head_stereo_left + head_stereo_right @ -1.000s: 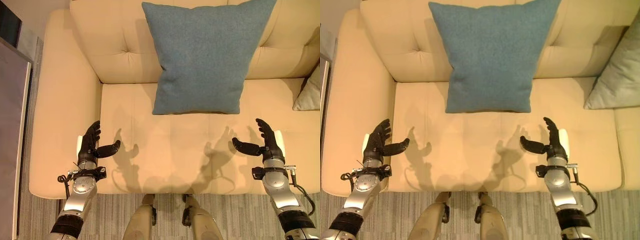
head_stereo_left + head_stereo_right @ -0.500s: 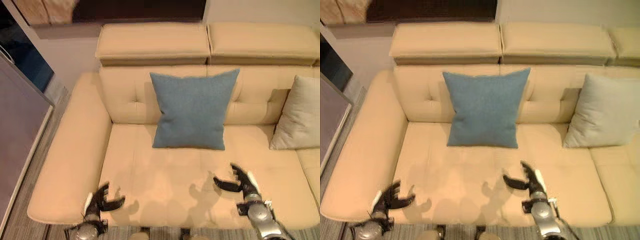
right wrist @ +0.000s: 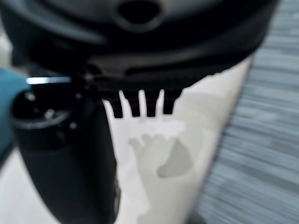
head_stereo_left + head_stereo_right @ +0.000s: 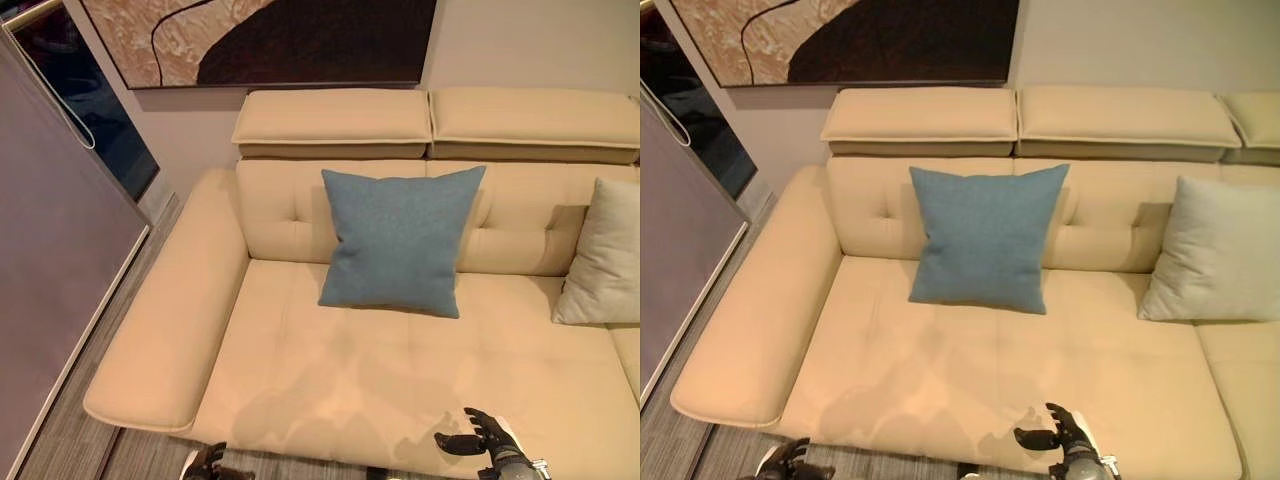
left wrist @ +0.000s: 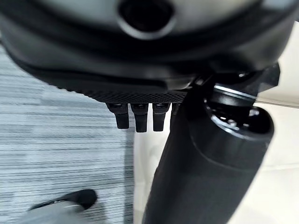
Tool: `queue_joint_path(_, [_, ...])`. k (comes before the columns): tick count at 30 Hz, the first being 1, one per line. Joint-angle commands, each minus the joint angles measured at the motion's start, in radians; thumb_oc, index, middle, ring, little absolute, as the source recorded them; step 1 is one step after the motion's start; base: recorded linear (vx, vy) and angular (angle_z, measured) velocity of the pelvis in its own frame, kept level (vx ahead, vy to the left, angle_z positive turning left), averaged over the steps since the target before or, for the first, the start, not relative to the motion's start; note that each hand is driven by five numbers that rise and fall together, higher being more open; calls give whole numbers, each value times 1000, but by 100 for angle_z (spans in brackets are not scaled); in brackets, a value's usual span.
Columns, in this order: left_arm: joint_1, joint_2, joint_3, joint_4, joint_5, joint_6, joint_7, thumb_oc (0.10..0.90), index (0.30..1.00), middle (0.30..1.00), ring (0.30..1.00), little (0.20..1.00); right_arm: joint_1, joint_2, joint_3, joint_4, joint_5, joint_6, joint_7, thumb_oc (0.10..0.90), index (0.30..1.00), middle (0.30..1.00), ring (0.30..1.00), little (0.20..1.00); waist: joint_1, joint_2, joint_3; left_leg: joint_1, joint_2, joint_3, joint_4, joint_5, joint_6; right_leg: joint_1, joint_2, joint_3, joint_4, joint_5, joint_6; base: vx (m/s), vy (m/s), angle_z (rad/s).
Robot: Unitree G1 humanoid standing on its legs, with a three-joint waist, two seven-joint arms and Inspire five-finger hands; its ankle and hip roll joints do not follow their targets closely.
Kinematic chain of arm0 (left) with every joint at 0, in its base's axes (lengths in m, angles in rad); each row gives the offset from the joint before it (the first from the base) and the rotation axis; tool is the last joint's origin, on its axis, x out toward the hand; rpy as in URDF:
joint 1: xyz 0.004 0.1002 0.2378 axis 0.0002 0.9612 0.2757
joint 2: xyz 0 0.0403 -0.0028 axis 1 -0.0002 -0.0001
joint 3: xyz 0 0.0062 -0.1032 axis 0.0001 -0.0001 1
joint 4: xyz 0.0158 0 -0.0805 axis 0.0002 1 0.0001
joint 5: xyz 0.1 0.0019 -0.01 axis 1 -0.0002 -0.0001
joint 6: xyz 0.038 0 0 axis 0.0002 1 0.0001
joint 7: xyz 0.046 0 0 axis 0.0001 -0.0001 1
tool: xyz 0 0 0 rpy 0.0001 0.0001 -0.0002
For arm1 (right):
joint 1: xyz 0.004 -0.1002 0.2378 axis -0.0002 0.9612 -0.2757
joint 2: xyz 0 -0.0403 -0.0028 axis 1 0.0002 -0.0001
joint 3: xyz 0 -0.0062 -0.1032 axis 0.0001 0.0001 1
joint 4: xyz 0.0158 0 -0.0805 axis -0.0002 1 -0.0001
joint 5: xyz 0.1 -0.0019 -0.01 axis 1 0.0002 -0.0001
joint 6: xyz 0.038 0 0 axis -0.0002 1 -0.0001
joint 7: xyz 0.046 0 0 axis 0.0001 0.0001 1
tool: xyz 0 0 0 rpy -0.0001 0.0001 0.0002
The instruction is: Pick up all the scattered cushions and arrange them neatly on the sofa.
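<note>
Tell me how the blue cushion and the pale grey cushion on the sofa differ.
The blue cushion is a saturated blue; the grey cushion is pale. The blue one stands by the sofa's left armrest, the grey one further right, partly cut off at the view's edge. Both lean upright against the backrest.

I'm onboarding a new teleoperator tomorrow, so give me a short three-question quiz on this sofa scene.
1. True or false: the blue cushion lies flat on the seat of the sofa.
2. Multiple choice: the grey cushion stands A) to the robot's right of the blue one, B) on the floor, C) on the armrest.
3. What does the right hand hold, and how are its fingers?

Key
1. False: it stands upright against the backrest.
2. A.
3. Nothing; it hovers open over the seat's front edge. The left hand shows low by the sofa's front, also open.
</note>
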Motion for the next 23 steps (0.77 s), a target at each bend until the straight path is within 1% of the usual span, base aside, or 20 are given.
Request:
queue_joint_path(1, [-18, 40, -1, -34, 18, -39, 24, 800, 900, 900, 900, 900, -76, 9, -23, 23, -4, -21, -34, 800, 900, 900, 900, 900, 10, -34, -4, 27, -53, 7, 4, -141, 49, -57, -27, 59, 41, -34, 132, -161, 184, 3])
queue_joint_path(2, [-23, 38, -4, -29, 21, -38, 25, 800, 900, 900, 900, 900, -82, 14, -22, 40, -6, -16, -38, 800, 900, 900, 900, 900, 10, -35, 0, 28, -63, -1, -16, -149, 58, -74, -35, 63, 47, -24, 139, -187, 187, 1])
queue_joint_path(5, [-52, 40, -17, 0, 42, -36, 45, 800, 900, 900, 900, 900, -102, 35, -13, 80, -22, -1, -46, 800, 900, 900, 900, 900, 15, -48, 18, 15, -97, -27, -52, -139, 79, -117, -67, 77, 36, 31, 174, -212, 179, -4])
queue_joint_path(7, [-61, 41, -15, 12, 52, -34, 52, 800, 900, 900, 900, 900, -108, 45, -10, 89, -32, 5, -53, 800, 900, 900, 900, 900, 20, -52, 28, 5, -105, -28, -65, -129, 88, -139, -80, 84, 34, 44, 192, -215, 115, -7])
queue_joint_path(8, [-68, 46, -17, 14, 52, -34, 57, 800, 900, 900, 900, 900, -115, 50, -10, 91, -30, 8, -56, 800, 900, 900, 900, 900, 18, -53, 41, -9, -106, -29, -57, -121, 95, -153, -86, 101, 46, 47, 202, -248, 75, -4])
queue_joint_path(10, [-79, 55, -21, 25, 59, -28, 63, 800, 900, 900, 900, 900, -125, 57, -4, 99, -23, 13, -54, 800, 900, 900, 900, 900, 23, -54, 58, -34, -106, -24, -44, -111, 108, -154, -69, 159, 100, 7, 194, -264, 70, -4])
queue_joint_path(11, [-79, 58, -22, 33, 65, -23, 65, 800, 900, 900, 900, 900, -126, 58, 2, 104, -24, 13, -55, 800, 900, 900, 900, 900, 31, -55, 57, -50, -109, -18, -44, -97, 116, -141, -65, 172, 139, -14, 185, -239, 75, -4])
queue_joint_path(13, [-70, 60, -18, 55, 73, -17, 61, 800, 900, 900, 900, 900, -119, 65, 5, 118, -18, 12, -52, 800, 900, 900, 900, 900, 48, -49, 46, -60, -101, -12, -59, -75, 124, -109, -48, 170, 217, -64, 164, -209, 47, -27])
queue_joint_path(14, [-62, 66, -6, 67, 66, -13, 53, 800, 900, 900, 900, 900, -114, 70, 3, 131, -11, 11, -48, 800, 900, 900, 900, 900, 67, -47, 27, -68, -89, -3, -77, -55, 127, -63, -25, 162, 276, -123, 154, -184, -8, -26])
queue_joint_path(15, [-57, 68, -4, 71, 66, -14, 52, 800, 900, 900, 900, 900, -111, 73, 2, 134, -8, 10, -46, 800, 900, 900, 900, 900, 76, -52, 12, -83, -89, 4, -80, -45, 124, -32, -20, 150, 261, -133, 155, -210, -70, -28])
queue_joint_path(16, [-47, 67, 3, 68, 57, -14, 55, 800, 900, 900, 900, 900, -114, 80, 6, 131, -10, 12, -52, 800, 900, 900, 900, 900, 104, -69, -5, -91, -93, 32, -90, -37, 117, 43, -29, 109, 187, -141, 155, -158, -134, -52])
queue_joint_path(17, [-42, 58, 18, 74, 45, -13, 59, 800, 900, 900, 900, 900, -121, 81, 10, 133, -8, 15, -58, 800, 900, 900, 900, 900, 112, -79, -29, -95, -90, 46, -100, -31, 112, 64, -24, 107, 105, -149, 158, -127, -150, -94])
queue_joint_path(18, [-40, 53, 25, 76, 33, -13, 61, 800, 900, 900, 900, 900, -124, 83, 11, 134, -5, 15, -59, 800, 900, 900, 900, 900, 112, -78, -34, -93, -87, 49, -105, -28, 110, 65, -17, 117, 91, -148, 158, -56, -200, -76])
queue_joint_path(19, [-41, 38, 28, 88, 9, -10, 62, 800, 900, 900, 900, 900, -120, 83, 2, 139, 14, 17, -65, 800, 900, 900, 900, 900, 99, -72, -39, -71, -77, 40, -130, -10, 101, 87, 2, 128, 63, -149, 148, -21, -149, -38])
queue_joint_path(21, [-43, 31, 15, 90, 17, -6, 59, 800, 900, 900, 900, 900, -112, 85, 2, 156, 14, 20, -67, 800, 900, 900, 900, 900, 90, -65, -42, -51, -73, 31, -148, 0, 96, 102, 9, 121, 48, -148, 143, 0, -91, 11])
queue_joint_path(23, [-46, 29, 11, 90, 17, -6, 57, 800, 900, 900, 900, 900, -108, 88, 5, 169, 11, 21, -67, 800, 900, 900, 900, 900, 88, -65, -41, -45, -72, 26, -154, 3, 94, 109, 13, 121, 37, -145, 141, 0, -33, 15])
